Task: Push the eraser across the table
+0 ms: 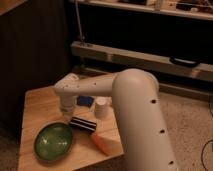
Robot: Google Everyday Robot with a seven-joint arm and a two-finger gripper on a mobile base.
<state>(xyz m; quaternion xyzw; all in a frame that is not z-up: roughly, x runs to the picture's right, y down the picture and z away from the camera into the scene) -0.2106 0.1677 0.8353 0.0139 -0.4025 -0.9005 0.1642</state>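
The eraser [82, 123] lies flat near the middle of the table [37, 107], its long side running left to right with a slight tilt. The gripper [66, 106] hangs just beside its left end, low over the wood. I cannot tell from here whether it is open or closed.

A green bowl [53, 141] sits close on the near-left. An orange carrot-shaped object [102, 143] lies just in front of the eraser, near the table's edge. A blue flat pad [85, 100] and a white cup [101, 107] stand just behind it.

My worry is contact at one end only: the eraser could still pivot, though so far it is sliding along with hardly any turn. It could then wedge against the carrot shape or knock it over the edge. The arm's bulky link also hides the table's right side from me.
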